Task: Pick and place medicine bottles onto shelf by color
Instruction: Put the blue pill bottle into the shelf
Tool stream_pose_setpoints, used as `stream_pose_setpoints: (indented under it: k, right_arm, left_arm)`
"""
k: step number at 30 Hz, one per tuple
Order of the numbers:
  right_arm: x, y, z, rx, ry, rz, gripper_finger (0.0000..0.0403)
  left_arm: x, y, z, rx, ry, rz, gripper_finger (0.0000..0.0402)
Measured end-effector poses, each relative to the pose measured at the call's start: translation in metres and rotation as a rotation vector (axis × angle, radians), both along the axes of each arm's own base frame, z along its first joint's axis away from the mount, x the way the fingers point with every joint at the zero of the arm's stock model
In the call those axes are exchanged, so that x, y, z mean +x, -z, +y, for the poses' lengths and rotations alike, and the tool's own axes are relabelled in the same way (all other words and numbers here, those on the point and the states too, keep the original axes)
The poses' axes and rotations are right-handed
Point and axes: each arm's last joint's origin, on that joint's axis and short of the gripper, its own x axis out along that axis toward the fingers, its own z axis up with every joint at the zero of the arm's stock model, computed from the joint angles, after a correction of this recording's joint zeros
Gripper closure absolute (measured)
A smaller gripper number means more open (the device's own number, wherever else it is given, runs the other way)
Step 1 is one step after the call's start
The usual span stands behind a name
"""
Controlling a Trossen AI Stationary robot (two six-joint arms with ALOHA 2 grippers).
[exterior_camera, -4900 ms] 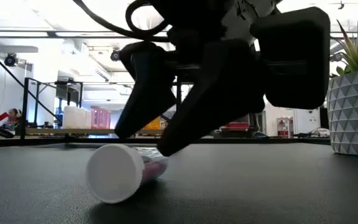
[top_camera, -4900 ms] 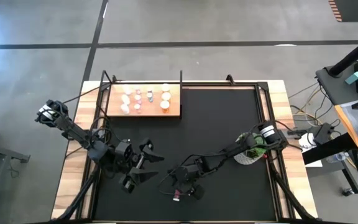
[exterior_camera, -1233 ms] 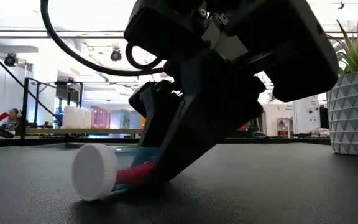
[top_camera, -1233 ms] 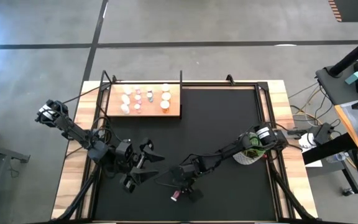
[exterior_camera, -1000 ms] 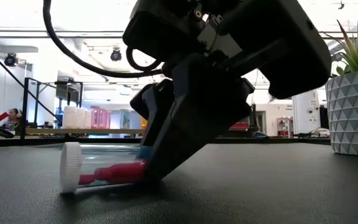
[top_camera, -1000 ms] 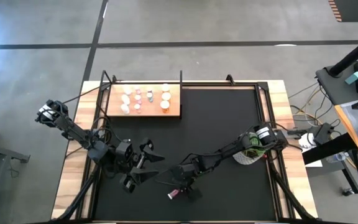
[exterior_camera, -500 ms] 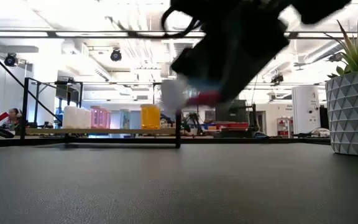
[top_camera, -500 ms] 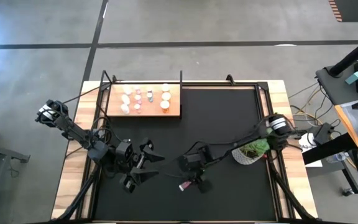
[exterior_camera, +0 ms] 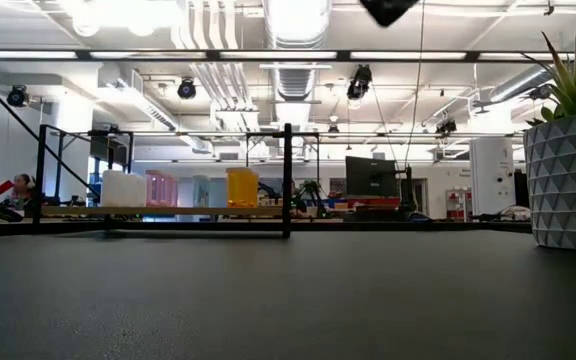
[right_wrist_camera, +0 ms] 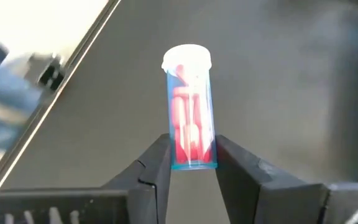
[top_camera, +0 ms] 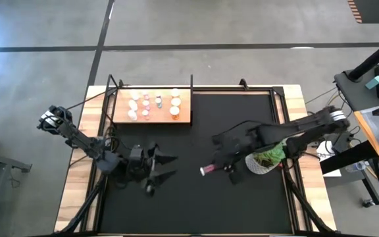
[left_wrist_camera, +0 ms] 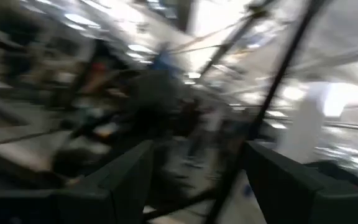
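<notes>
Both arms are built of dark, near-black segments, with black cables looped alongside. A white-and-black round joint is seen at the left arm's (top_camera: 77, 137) outer end, and a pale band near the right arm's (top_camera: 295, 135) far joint. Each gripper is formed of two dark, angular, flat-faced fingers (right_wrist_camera: 148, 174).

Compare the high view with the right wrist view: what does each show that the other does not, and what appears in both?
Only the high view shows the shelf with its standing medicine bottles, the plant pot, and the left end effector waiting open over the mat. Only the right wrist view shows the red contents inside the clear bottle, its white cap, and the fingers clamped on its base. Both show the right end effector holding that bottle above the black mat.
</notes>
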Motion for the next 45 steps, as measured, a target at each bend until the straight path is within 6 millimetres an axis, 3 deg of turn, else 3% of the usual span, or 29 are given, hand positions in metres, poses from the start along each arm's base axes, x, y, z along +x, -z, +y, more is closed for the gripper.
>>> stream_pose_setpoints:
  k: [4,10,16,27,45]
  right_arm:
    - [-0.013,-0.025,-0.011,-0.012,0.117,-0.145,0.0303]
    - [-0.006,-0.050,-0.023,0.012,0.325,-0.387,0.0296]
    - [0.002,-0.049,-0.038,0.009,0.380,-0.404,0.0295]
    - [0.004,-0.050,-0.059,-0.047,0.423,-0.419,0.0300]
    - [0.003,-0.053,-0.058,-0.110,0.363,-0.435,0.0301]
  left_arm:
    - [0.005,0.006,0.010,0.028,-0.193,0.095,0.0169]
    - [0.019,0.007,0.040,0.026,-0.361,0.128,0.0169]
    - [0.032,0.012,0.066,0.151,-0.395,0.191,0.0169]
    - [0.042,0.017,0.087,0.241,-0.334,0.240,0.0169]
    - [0.044,0.013,0.092,0.303,-0.368,0.258,0.0169]
